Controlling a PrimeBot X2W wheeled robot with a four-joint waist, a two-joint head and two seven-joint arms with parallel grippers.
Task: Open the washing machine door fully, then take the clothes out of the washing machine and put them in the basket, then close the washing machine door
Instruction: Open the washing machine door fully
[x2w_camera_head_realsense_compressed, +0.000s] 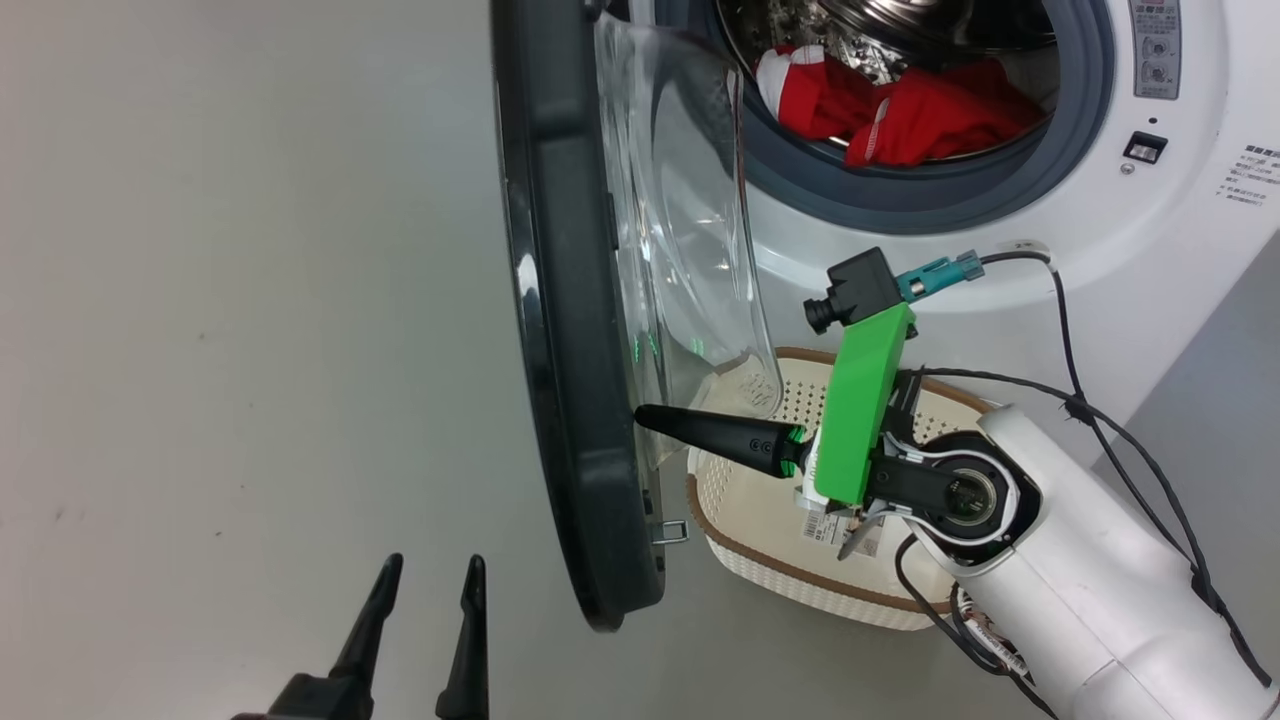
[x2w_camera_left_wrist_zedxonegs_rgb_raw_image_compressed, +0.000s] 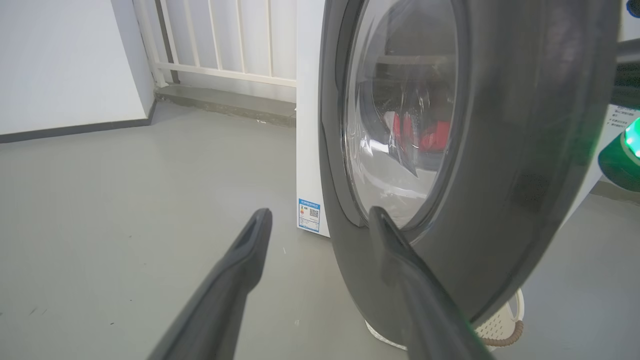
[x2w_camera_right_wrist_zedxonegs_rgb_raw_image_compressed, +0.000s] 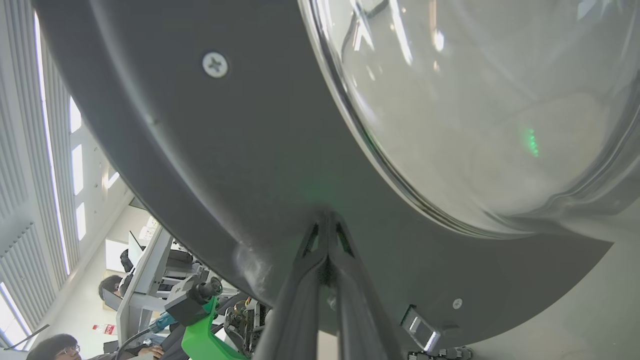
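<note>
The washing machine door (x2w_camera_head_realsense_compressed: 560, 300) stands open, edge-on to me, its clear glass bowl (x2w_camera_head_realsense_compressed: 690, 250) bulging toward the washing machine (x2w_camera_head_realsense_compressed: 1000, 250). Red and white clothes (x2w_camera_head_realsense_compressed: 900, 110) lie in the steel drum. My right gripper (x2w_camera_head_realsense_compressed: 645, 415) is shut, empty, its tip pressed against the door's inner rim (x2w_camera_right_wrist_zedxonegs_rgb_raw_image_compressed: 250, 150) just below the bowl (x2w_camera_right_wrist_zedxonegs_rgb_raw_image_compressed: 475, 100). The right gripper's tip (x2w_camera_right_wrist_zedxonegs_rgb_raw_image_compressed: 327, 217) touches the dark plastic. The cream basket (x2w_camera_head_realsense_compressed: 780, 568) sits on the floor under my right arm. My left gripper (x2w_camera_head_realsense_compressed: 425, 580) is open on the door's outer side (x2w_camera_left_wrist_zedxonegs_rgb_raw_image_compressed: 500, 150), apart from it.
Bare grey floor spreads left of the door. In the left wrist view a white railing (x2w_camera_left_wrist_zedxonegs_rgb_raw_image_compressed: 225, 40) and wall stand behind the washer's side panel (x2w_camera_left_wrist_zedxonegs_rgb_raw_image_compressed: 307, 125). Beyond the door's edge, the right wrist view shows desks and a person (x2w_camera_right_wrist_zedxonegs_rgb_raw_image_compressed: 50, 345).
</note>
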